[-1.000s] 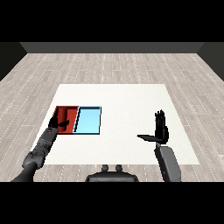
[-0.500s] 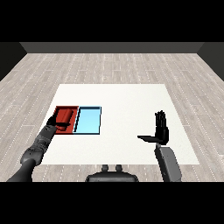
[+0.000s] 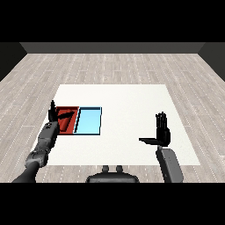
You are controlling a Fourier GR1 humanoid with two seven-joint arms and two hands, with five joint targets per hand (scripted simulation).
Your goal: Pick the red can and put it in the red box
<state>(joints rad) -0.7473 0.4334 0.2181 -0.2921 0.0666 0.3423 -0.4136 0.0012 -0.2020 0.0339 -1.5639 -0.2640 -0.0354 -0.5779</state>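
The left hand (image 3: 54, 115) is hovering at the red tray (image 3: 70, 118), fingers straight, holding nothing. A can is lying inside the tray just right of it, though its outline is unclear. The right hand (image 3: 161, 132) is resting open, well apart. Lifting straight up should be avoiding a knock.

Bare room (plank floor (image 3: 132, 66), white table (image 3: 132, 110))

Red tray (image 3: 71, 109) partly behind left hand (image 3: 54, 115)

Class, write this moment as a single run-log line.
left robot hand: open, at red tray | right robot hand: open, away from trays | light blue tray: nothing inside | red can: in red tray
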